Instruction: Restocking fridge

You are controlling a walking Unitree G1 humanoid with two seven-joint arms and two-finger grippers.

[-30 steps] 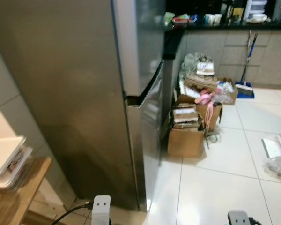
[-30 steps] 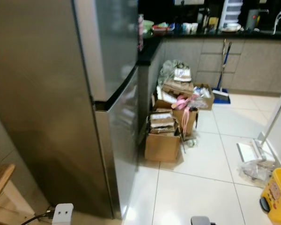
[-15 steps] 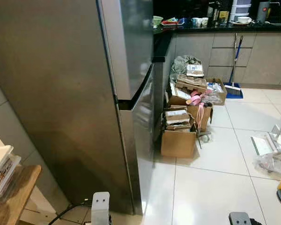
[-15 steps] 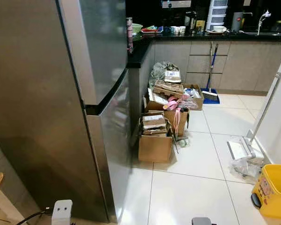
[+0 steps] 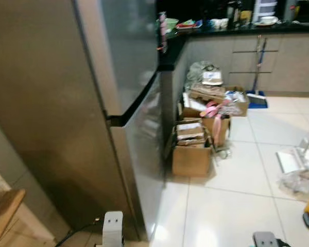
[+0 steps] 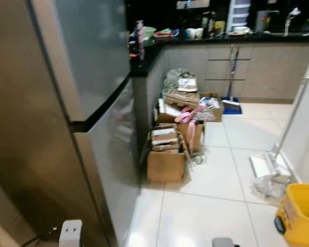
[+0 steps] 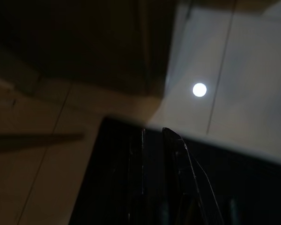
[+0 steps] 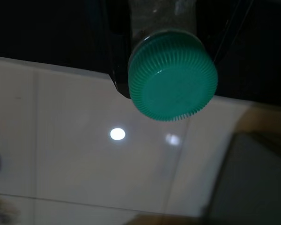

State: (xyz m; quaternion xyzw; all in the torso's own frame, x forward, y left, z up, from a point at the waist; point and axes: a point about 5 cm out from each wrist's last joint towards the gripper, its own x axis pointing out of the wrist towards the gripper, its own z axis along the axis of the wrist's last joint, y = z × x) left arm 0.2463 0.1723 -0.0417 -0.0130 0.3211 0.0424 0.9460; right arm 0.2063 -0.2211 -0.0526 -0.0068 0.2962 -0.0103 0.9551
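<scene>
Right wrist view: green-capped bottle (image 8: 172,75), long axis along jaws, cap outward.

eye views soft, blurred | wrist views dim | lamp glare on floor (image 7: 199,89)

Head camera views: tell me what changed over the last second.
The whole picture shifted, so the camera moved with the robot; the things themselves did not. The fridge now stands further left in view, both doors shut. The cardboard boxes, broom and yellow bucket kept their places. The right gripper holds a bottle with a green cap; the left gripper hangs idle.
</scene>
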